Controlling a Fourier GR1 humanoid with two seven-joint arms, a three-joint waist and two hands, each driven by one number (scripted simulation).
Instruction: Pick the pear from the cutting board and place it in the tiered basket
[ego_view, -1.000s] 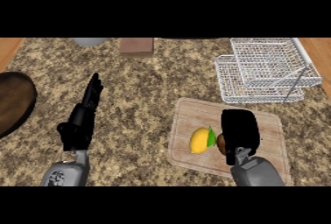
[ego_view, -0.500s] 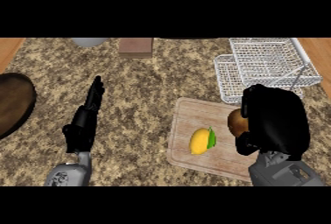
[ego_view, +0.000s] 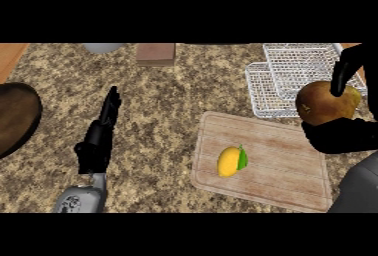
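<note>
Now the tabletop, speckled granite, carries everything. Biggest change: right hand has come up off the board and swung toward the basket, with the pear lifted along; a second ago that hand was low over the board's right side. Pear is now in the air, above the board's far right corner and just in front of the basket, not touching either. Fingers curl round the pear: palm under it, one finger over its top. So pick looks done, transfer under way; placing still left, by my read.

Basket, white wire, tiered, sits at the far right, well within reach of the raised pear. Which tier the pear is headed for, cannot tell. Its wire rim is the thing to clear; the pear looks near it, so it likely needs to go up and over before lowering.

Board, pale wood, lies near right. A yellow fruit with a green leaf rests on it, left of centre, unmoved, well apart from the hand, not in the way.

Dark round plate at the left edge, partly cut off. Left hand rests open on the left, fingers straight and pointing away, same as before, holding nothing.

Far edge: brown block and a grey object, both well clear of the path.
</note>
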